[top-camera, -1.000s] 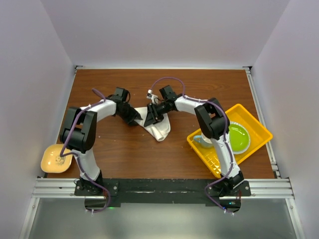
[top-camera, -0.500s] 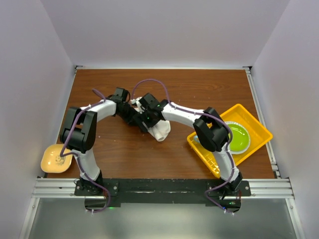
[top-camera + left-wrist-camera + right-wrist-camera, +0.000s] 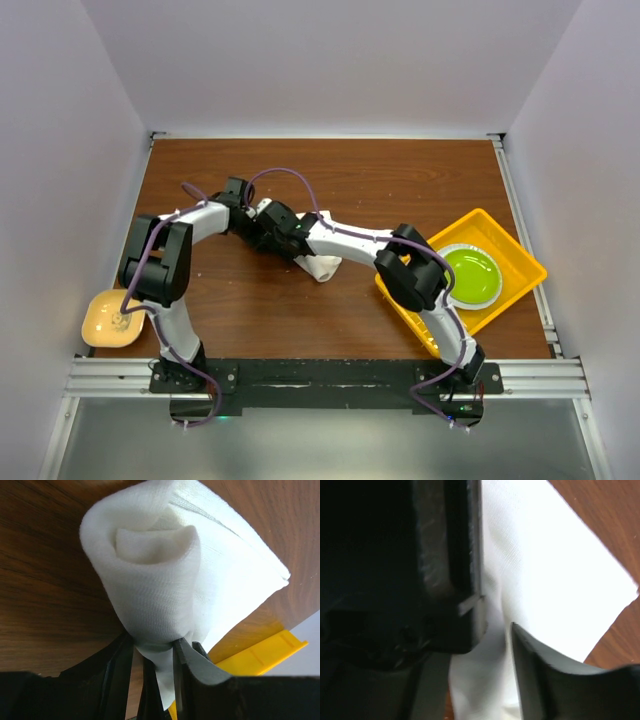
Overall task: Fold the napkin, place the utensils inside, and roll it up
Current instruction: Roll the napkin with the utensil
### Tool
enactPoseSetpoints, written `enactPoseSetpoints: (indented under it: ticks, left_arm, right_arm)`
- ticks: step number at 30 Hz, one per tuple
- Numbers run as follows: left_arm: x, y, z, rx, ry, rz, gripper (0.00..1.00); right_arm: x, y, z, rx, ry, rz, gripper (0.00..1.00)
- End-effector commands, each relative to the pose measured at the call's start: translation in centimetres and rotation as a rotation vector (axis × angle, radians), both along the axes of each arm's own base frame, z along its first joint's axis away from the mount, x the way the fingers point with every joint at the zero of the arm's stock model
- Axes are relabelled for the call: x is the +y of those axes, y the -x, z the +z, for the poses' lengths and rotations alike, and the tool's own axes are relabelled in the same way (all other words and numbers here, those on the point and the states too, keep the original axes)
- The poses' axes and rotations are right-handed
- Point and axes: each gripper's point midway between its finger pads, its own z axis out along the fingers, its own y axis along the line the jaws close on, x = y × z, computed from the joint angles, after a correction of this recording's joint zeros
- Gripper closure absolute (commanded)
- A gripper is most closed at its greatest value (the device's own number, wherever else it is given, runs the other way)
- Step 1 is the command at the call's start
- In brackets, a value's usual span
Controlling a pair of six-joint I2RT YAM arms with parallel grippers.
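Observation:
The white napkin (image 3: pixel 322 266) lies bunched mid-table, mostly hidden under both grippers. In the left wrist view the napkin (image 3: pixel 160 580) is a loose roll with an open spiral end, and my left gripper (image 3: pixel 152 652) is shut on its lower edge. My left gripper (image 3: pixel 254 228) and right gripper (image 3: pixel 281 233) meet at the roll's left end. In the right wrist view white cloth (image 3: pixel 545 575) fills the gap between my right gripper's (image 3: pixel 485 680) fingers, next to the dark body of the left gripper. The knife is hidden.
A yellow tray (image 3: pixel 522 250) holding a green plate (image 3: pixel 470 275) sits at the right; its corner shows in the left wrist view (image 3: pixel 260 652). A pale yellow bowl (image 3: pixel 108 318) sits at the near left edge. The right arm stretches across the table's middle.
My right gripper has moved left along the napkin until it meets the left gripper. The visible part of the napkin has shrunk and drawn in. The left gripper has stayed put.

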Motion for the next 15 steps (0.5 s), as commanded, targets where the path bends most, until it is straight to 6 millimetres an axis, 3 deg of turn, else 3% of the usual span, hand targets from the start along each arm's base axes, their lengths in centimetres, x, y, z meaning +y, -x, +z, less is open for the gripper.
enactPoseSetpoints:
  ticks: [1, 3, 6, 11, 12, 13, 14, 15]
  left_arm:
    - [-0.6, 1.1, 0.4, 0.006, -0.001, -0.016, 0.71]
    - [-0.1, 0.8, 1.0, -0.021, -0.008, -0.011, 0.67]
    - [1.6, -0.1, 2.0, -0.064, -0.061, -0.007, 0.59]
    - [4.7, -0.9, 3.7, -0.128, -0.123, 0.013, 0.5]
    - [5.5, -1.1, 3.9, -0.138, -0.131, 0.028, 0.5]
    - [5.7, -1.3, 4.7, -0.165, -0.129, 0.032, 0.49]
    - [5.9, -1.7, 5.0, -0.188, -0.124, 0.042, 0.48]
    - [5.7, -1.7, 5.1, -0.198, -0.115, 0.039, 0.48]
  right_arm:
    - [0.9, 0.7, -1.2, -0.057, 0.062, 0.054, 0.65]
    - [0.1, 0.9, -1.8, -0.045, 0.076, 0.039, 0.81]
    - [-0.8, 1.3, -2.5, 0.004, 0.04, 0.026, 0.94]
    - [-0.8, 2.6, -3.3, 0.211, -0.157, 0.025, 1.0]
    - [-1.6, 1.9, -3.4, 0.239, -0.199, 0.005, 1.0]
    - [-1.0, 2.9, -3.5, 0.327, -0.274, 0.041, 1.0]
    - [-1.9, 2.4, -4.0, 0.375, -0.314, 0.01, 1.0]
    - [-1.6, 2.5, -4.0, 0.42, -0.368, 0.024, 1.0]
